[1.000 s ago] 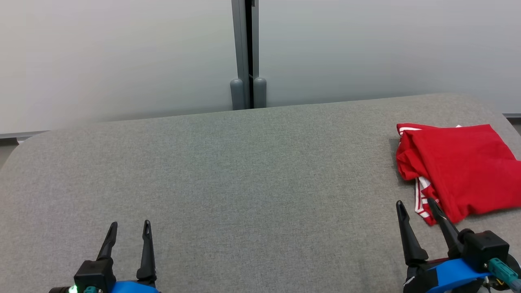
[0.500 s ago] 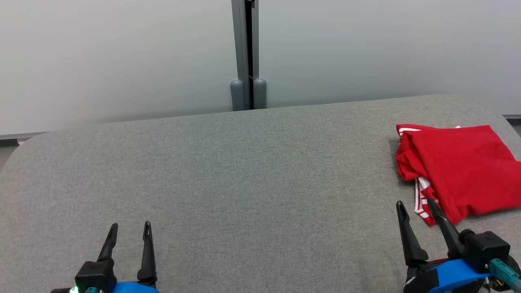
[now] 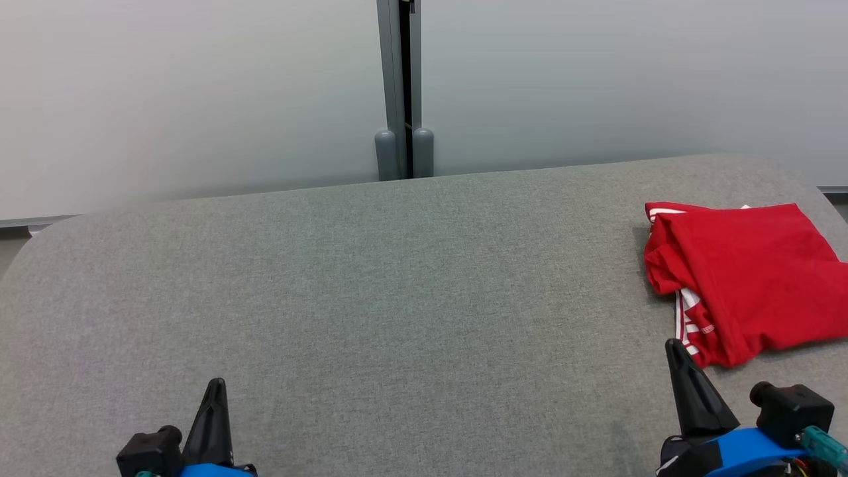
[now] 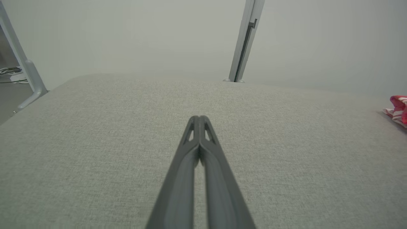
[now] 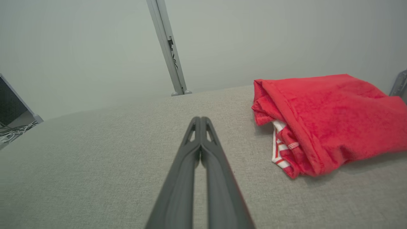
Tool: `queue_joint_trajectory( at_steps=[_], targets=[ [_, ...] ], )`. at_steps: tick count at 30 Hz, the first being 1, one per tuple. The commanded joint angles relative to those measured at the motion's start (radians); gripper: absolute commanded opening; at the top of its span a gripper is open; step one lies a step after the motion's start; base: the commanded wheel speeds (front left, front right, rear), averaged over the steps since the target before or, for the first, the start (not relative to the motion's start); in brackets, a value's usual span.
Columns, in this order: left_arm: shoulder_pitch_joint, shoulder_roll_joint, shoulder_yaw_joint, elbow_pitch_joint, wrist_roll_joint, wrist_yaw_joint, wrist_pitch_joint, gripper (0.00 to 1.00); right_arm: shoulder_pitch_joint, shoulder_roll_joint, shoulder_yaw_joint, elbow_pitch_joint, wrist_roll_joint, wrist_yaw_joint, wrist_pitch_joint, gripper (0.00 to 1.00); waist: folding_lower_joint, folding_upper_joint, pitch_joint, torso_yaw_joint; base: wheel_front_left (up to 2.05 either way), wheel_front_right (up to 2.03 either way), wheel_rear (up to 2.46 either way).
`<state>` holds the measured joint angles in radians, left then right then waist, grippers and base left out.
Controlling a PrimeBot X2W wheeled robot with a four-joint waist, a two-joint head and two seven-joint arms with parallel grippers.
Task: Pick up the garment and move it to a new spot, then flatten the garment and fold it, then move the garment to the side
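Worktop: grey fabric surface with rounded corners, spanning the head view.
Wall: pale panels behind the worktop, split by a grey post.
Garment: red with white-striped trim, loosely folded, lying on the worktop's right side.
Right end effector: fingers pressed together, empty, near the garment's front corner, not touching it.
Left end effector: fingers pressed together, empty, well apart from the garment.

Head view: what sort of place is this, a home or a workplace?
Probably a lab or office test area, not a home: a wide grey fabric-covered table, frosted wall panels joined by a grey metal post, and loose cables beside the table. A red garment lies on it.
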<state>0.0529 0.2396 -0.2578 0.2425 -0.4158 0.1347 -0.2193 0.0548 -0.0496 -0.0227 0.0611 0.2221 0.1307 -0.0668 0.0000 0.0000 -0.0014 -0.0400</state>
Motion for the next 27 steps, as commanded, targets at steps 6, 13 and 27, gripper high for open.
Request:
queue_joint_trajectory(
  at_steps=[6, 13, 27],
  targets=[
    [-0.034, -0.012, 0.046, -0.011, -0.127, -0.029, 0.033, 0.0, -0.029, -0.007, -0.006, 0.006, 0.153, 0.0, 0.014, 0.0, 0.0, 0.0, 0.0, 0.003, 0.0, 0.0, 0.0],
    [-0.049, -0.028, 0.078, -0.007, -0.236, -0.053, 0.061, 0.0, -0.044, -0.01, -0.01, 0.024, 0.281, 0.0, 0.028, 0.0, 0.0, 0.0, 0.0, 0.005, 0.0, 0.0, 0.0],
    [-0.074, -0.058, 0.135, -0.007, -0.427, -0.095, 0.114, 0.0, -0.069, -0.014, -0.02, 0.055, 0.506, 0.0, 0.053, 0.0, 0.0, 0.0, 0.001, 0.01, 0.0, 0.0, 0.0]
  ],
)
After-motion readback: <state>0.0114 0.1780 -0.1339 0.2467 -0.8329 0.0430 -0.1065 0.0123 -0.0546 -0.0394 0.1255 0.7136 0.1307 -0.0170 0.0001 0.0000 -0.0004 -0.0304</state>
